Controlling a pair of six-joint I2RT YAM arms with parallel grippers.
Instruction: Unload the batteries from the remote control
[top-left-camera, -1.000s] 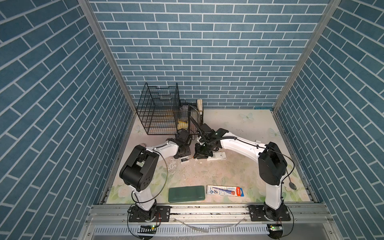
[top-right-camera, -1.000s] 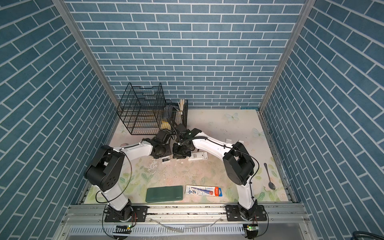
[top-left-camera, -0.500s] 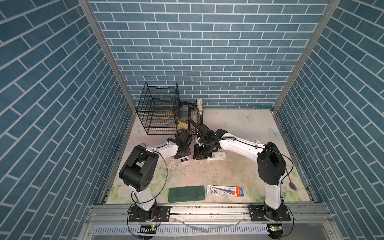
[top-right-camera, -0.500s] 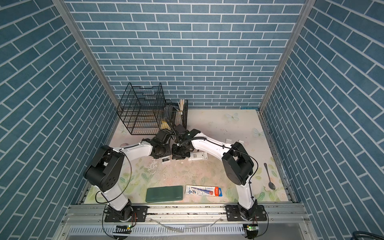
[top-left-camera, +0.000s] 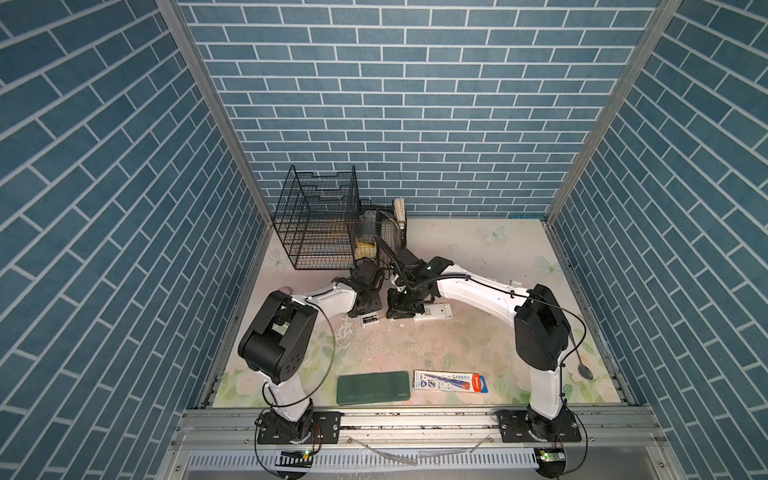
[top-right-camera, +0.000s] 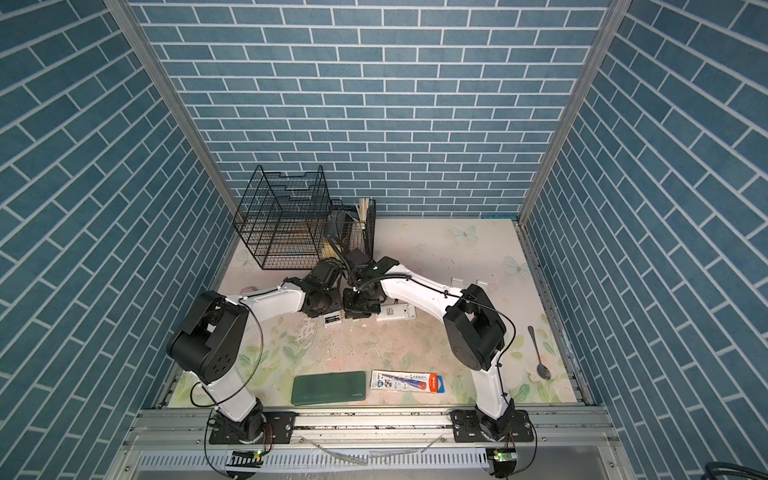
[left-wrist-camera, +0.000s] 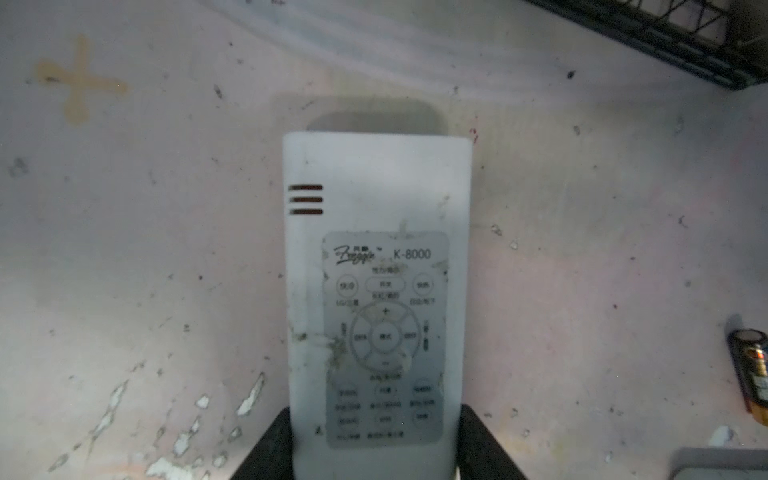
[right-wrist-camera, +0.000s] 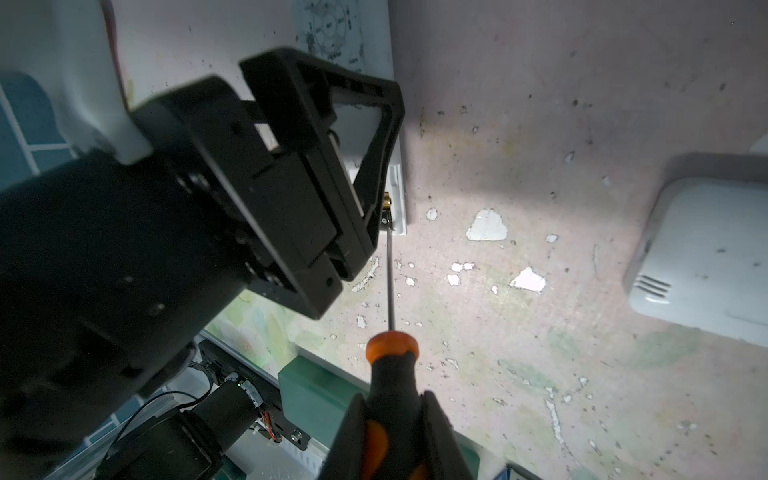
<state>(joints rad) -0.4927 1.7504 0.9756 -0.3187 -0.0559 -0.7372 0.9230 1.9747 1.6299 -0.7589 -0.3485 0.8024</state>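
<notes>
The white remote control (left-wrist-camera: 376, 291) is held on the table with its button face toward the left wrist camera. My left gripper (left-wrist-camera: 374, 432) is shut on its near end, one black finger on each side. In both top views this gripper (top-left-camera: 365, 303) sits left of centre, close to my right gripper (top-left-camera: 401, 307). My right gripper (right-wrist-camera: 395, 415) is shut on the orange-and-black screwdriver (right-wrist-camera: 390, 374). The thin shaft reaches a gold spot (right-wrist-camera: 386, 203) at the remote's gripped end. One of the batteries (left-wrist-camera: 754, 374), black with gold, lies on the table beside the remote.
A white casing with vent slots (right-wrist-camera: 706, 257) (top-left-camera: 434, 311) lies just right of the grippers. A black wire rack (top-left-camera: 318, 224) and a mesh basket (top-left-camera: 380, 232) stand at the back left. Near the front edge lie a green case (top-left-camera: 372, 387) and a printed packet (top-left-camera: 451, 381). A spoon (top-left-camera: 579, 361) lies at the right.
The right arm has shifted very slightly to the left. Both grips are unchanged.
</notes>
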